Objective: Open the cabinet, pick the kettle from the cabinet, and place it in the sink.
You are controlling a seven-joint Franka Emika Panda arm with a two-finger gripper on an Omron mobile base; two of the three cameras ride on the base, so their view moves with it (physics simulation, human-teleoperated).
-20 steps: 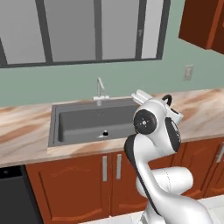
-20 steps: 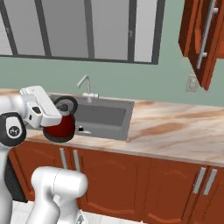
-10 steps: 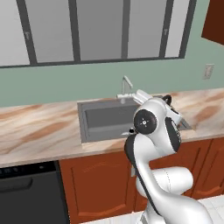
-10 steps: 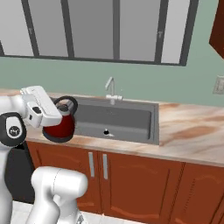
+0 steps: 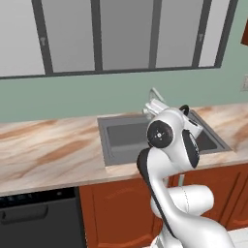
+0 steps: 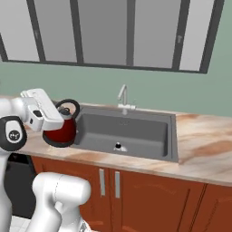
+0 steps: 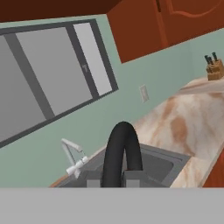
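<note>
My gripper (image 6: pixel 55 114) is shut on the black arched handle of the dark red kettle (image 6: pixel 61 130). The kettle hangs just above the counter at the left rim of the sink (image 6: pixel 174 136). In the hand view the kettle's handle (image 7: pixel 124 151) arches up between my fingertips, and my gripper (image 7: pixel 113 179) is closed around it. Beyond it lie the dark grey sink (image 7: pixel 173 158) and its faucet (image 7: pixel 72 155). In the left base view my arm hides most of the kettle in front of the sink (image 5: pixel 107 145). The reddish-brown cabinet (image 7: pixel 175 26) hangs at the hand view's upper right.
A marbled tan countertop (image 6: pixel 204 152) runs along both sides of the sink under a wide window (image 6: pixel 104 31). A knife block (image 7: pixel 214 68) stands far along the counter and a wall outlet (image 7: pixel 143 92) is on the green wall. A black dishwasher (image 5: pixel 38 218) and low cabinets (image 6: pixel 136 190) sit below.
The base has driven sideways, so the sink has slid to the right in both base views and the wall cabinet has left the right one, with a sliver still showing in the left one. The kettle stays held the same way in my gripper.
</note>
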